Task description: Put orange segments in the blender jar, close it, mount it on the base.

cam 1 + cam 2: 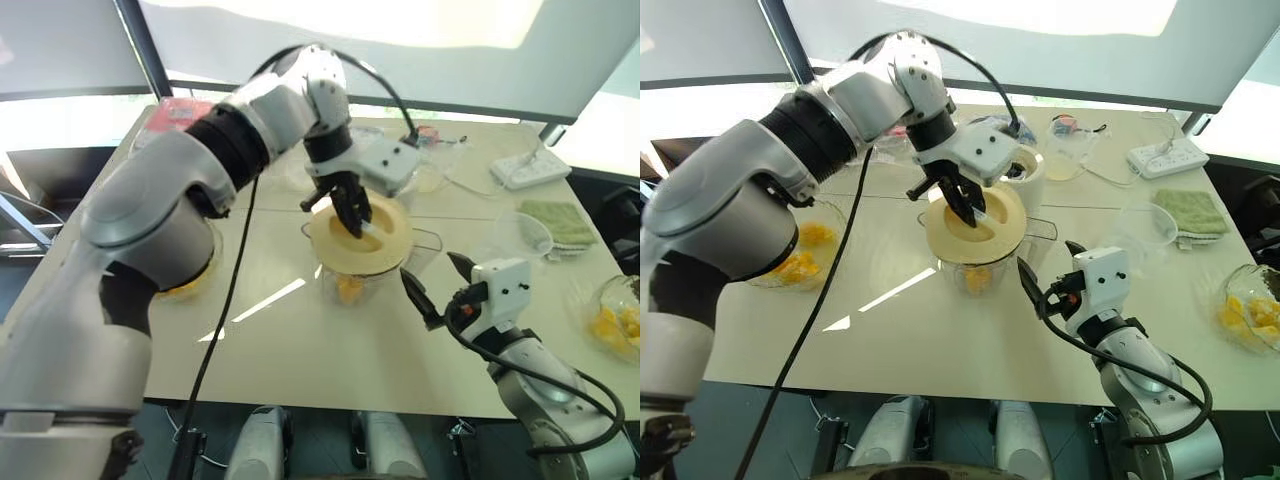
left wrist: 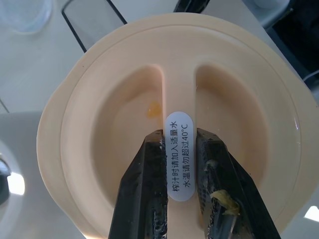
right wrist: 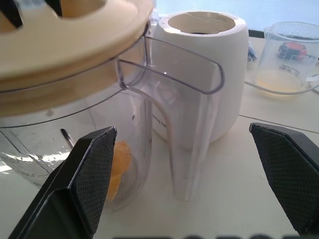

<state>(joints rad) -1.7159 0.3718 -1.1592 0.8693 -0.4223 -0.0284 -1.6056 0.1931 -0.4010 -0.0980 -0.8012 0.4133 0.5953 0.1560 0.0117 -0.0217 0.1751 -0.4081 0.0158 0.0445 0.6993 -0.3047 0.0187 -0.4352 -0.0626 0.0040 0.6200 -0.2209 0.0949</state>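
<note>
Lid going on, mounting left.
Orange segments (image 3: 119, 167) inside blender jar (image 3: 149, 149); left claw (image 2: 180, 149) clenched on lid (image 1: 360, 238) ridge atop jar; right claw (image 3: 184, 174) released near jar handle; base (image 3: 209, 74) behind jar.

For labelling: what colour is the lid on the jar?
Pale yellow lid, clearest in the left wrist view.

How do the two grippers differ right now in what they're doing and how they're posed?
The left gripper is shut on the centre ridge of the pale-yellow round lid atop the clear plastic blender jar, pointing steeply down. The right gripper is wide open, level, holding nothing, facing the jar's handle. Both have black fingers.
</note>
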